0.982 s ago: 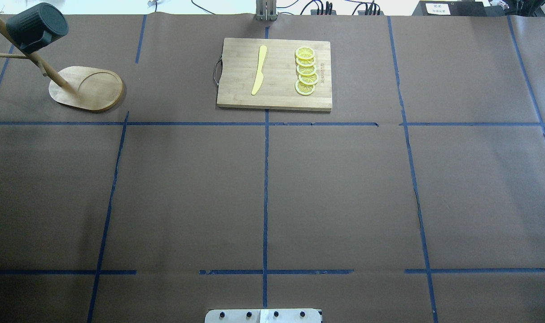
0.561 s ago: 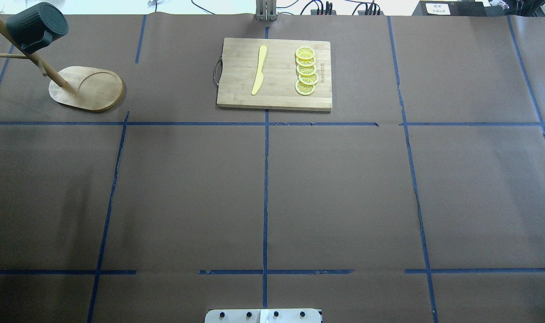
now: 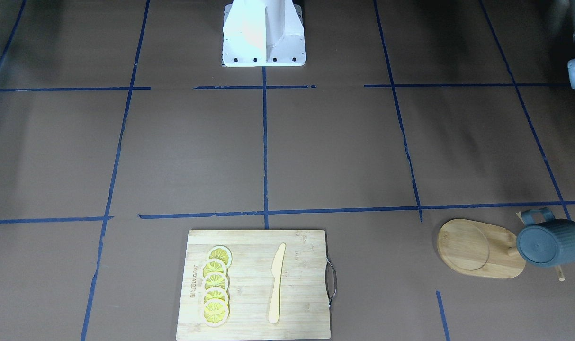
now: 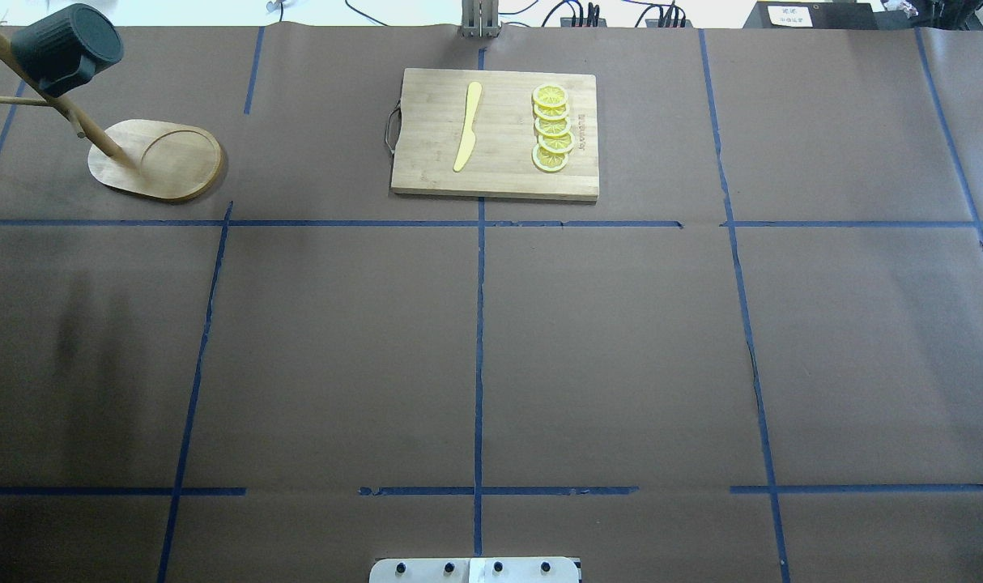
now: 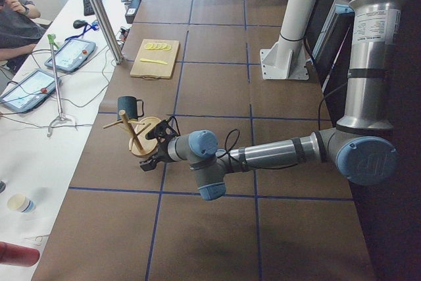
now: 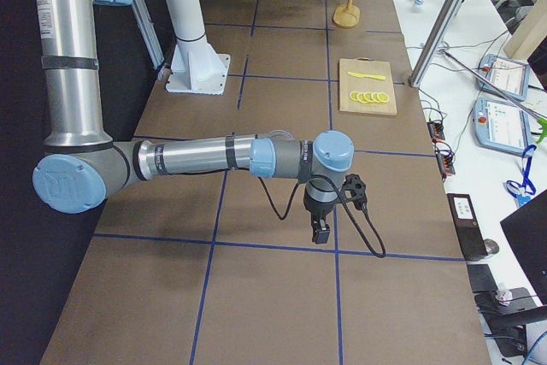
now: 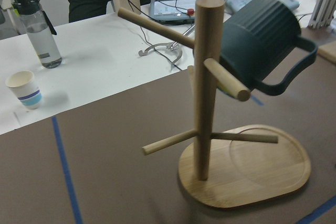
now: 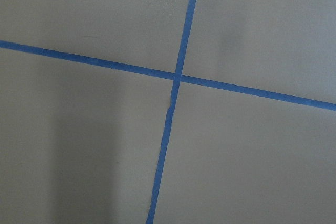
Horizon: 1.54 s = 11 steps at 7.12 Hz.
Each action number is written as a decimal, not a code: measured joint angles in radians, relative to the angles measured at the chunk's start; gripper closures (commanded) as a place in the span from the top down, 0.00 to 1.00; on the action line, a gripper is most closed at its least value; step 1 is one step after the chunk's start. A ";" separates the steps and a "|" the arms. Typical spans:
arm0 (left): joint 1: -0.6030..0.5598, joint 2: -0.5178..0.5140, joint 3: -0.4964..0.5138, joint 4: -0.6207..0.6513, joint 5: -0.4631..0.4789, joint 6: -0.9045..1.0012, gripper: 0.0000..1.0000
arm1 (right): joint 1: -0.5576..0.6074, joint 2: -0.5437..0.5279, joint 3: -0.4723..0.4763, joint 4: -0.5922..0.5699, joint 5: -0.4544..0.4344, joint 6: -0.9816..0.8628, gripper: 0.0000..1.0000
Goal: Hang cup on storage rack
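So, nearest the robot, the left hand (image 5: 153,151) hovers beside the storage rack (image 7: 207,93) and the right hand (image 6: 320,233) sits over a tape cross on the table (image 4: 621,340); the left is open, but can't tell if the right is clenched or released. The cup (image 7: 262,38) hangs mouth-first over an upper peg, long axis tilted, closed bottom pointing away from the post. Farther off, nothing near it: cutting board (image 4: 504,174), knife (image 4: 468,125), lemon slices (image 4: 552,129).

Both arms reach out low and long. The left hand (image 5: 152,156) slants downward and the right hand (image 6: 320,231) points down; the left is open, but I can't tell the grip on the right.
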 measured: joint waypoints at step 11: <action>-0.134 -0.091 -0.085 1.417 -0.343 0.027 1.00 | 0.000 0.004 -0.018 0.000 0.023 0.001 1.00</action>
